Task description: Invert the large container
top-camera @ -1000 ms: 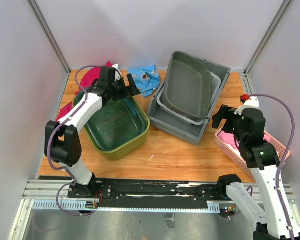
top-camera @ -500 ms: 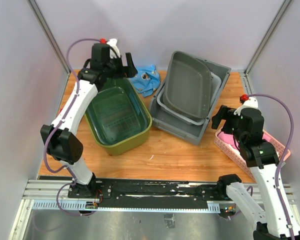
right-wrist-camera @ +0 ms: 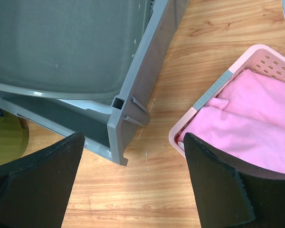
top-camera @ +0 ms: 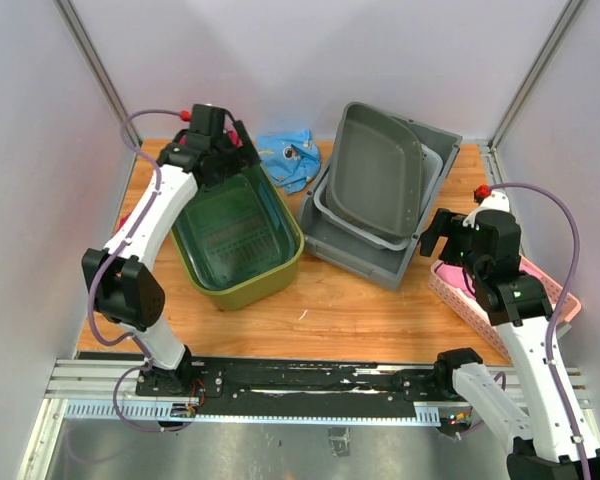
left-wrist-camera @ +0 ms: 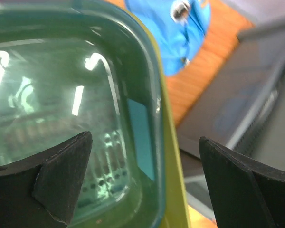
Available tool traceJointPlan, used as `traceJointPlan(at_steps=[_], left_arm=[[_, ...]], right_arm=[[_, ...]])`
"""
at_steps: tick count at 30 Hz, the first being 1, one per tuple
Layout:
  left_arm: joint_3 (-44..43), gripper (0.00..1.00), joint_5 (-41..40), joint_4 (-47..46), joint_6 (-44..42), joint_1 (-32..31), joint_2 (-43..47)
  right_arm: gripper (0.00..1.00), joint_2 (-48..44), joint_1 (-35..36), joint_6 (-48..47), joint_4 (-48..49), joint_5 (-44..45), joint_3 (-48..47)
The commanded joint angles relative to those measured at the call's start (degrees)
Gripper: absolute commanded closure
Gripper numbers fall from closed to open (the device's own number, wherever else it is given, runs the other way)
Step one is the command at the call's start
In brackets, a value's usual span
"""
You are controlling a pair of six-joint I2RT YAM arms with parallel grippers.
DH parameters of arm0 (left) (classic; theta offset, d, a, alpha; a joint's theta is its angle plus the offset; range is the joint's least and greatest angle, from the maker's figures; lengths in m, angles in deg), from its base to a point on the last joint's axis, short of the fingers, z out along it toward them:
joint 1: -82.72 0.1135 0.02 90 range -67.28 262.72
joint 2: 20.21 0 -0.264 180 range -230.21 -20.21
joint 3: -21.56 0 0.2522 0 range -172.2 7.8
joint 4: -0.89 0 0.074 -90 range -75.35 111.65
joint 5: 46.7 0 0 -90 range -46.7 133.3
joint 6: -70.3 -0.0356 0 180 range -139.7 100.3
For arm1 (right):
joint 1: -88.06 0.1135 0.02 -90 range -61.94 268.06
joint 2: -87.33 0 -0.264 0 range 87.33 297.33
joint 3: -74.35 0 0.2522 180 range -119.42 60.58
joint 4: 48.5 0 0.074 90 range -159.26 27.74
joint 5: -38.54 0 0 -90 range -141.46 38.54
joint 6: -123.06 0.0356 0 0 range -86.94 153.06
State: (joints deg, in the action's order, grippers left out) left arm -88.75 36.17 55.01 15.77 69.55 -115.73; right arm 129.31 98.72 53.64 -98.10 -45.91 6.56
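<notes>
Left wrist view showed the large green container, upright at the table's left, its rim between the left gripper's widely spread jaws; contact unclear. The right gripper hung wide open, empty, above the gap between gray bin and pink basket.

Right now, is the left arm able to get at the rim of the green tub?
Probably yes. The left claw is open over the green tub, whose rim runs between its fingers, one toward the inside, one outside. The blue cloth lies apart, so nothing seems to block it.
</notes>
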Motion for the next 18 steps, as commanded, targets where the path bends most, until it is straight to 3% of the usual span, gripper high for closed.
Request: traceJointPlan(at_steps=[1,14,18], left_arm=[[0.43,0.01,3.74,-4.00,2.47,-4.73,-2.55],[-8.60,0.01,3.80,-7.15,-15.63,-2.90,-17.37],[-12.41,0.01,9.18,-9.00,-22.21,-0.36,-19.71]], right_arm=[[0.13,0.27,1.16,0.25,0.95,-1.15,0.37],[0.13,-2.62,1.19,-1.45,-4.47,2.52,-1.00],[0.13,-3.47,1.20,-3.39,-5.52,-3.97,-0.71]])
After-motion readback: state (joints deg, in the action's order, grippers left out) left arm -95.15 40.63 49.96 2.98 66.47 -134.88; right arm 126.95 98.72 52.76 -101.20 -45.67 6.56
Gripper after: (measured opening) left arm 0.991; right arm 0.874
